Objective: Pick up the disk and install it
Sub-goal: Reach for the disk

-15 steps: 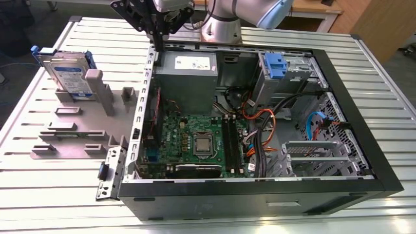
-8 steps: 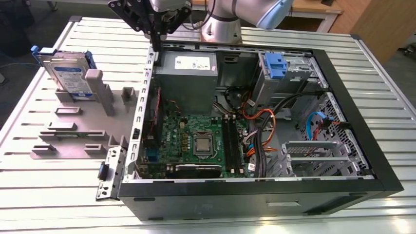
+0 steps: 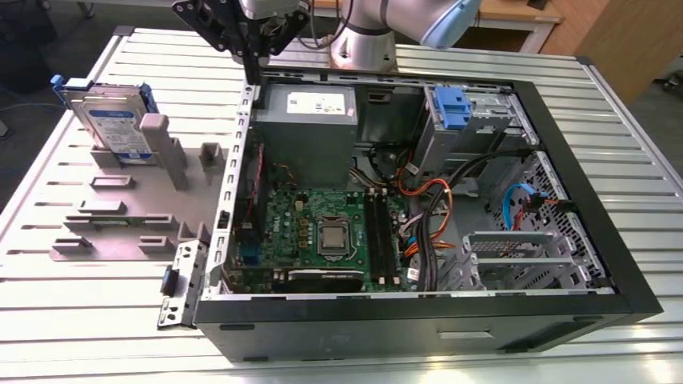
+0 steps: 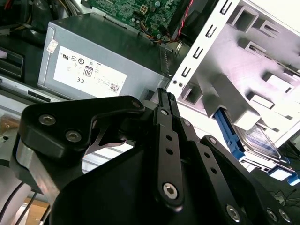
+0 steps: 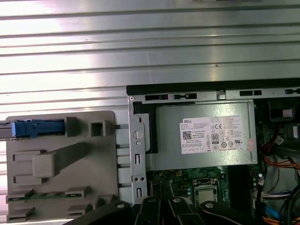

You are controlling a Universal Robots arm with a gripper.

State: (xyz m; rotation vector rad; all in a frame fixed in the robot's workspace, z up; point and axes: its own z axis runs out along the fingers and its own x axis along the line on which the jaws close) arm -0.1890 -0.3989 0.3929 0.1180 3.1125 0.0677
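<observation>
The disk (image 3: 112, 120) stands on edge in a slot of the grey holder plate (image 3: 128, 216) at the exterior view's left. It is silver with a white-and-blue label and a blue frame. The second wrist view shows it as the disk (image 4: 258, 140), and in the first wrist view its blue edge (image 5: 37, 127) lies along the holder's end. My gripper (image 3: 253, 74) hangs over the open computer case's (image 3: 597, 240) back corner, beside the grey power supply (image 3: 307, 108) and apart from the disk. Its fingers (image 4: 164, 96) are shut with nothing between them.
The open case holds a green motherboard (image 3: 320, 232), orange and blue cables (image 3: 437, 208), a drive bay with a blue latch (image 3: 453, 108) and a metal drive cage (image 3: 513, 256). The holder plate carries several other slots and pegs. Everything rests on a slatted aluminium table (image 3: 96, 304).
</observation>
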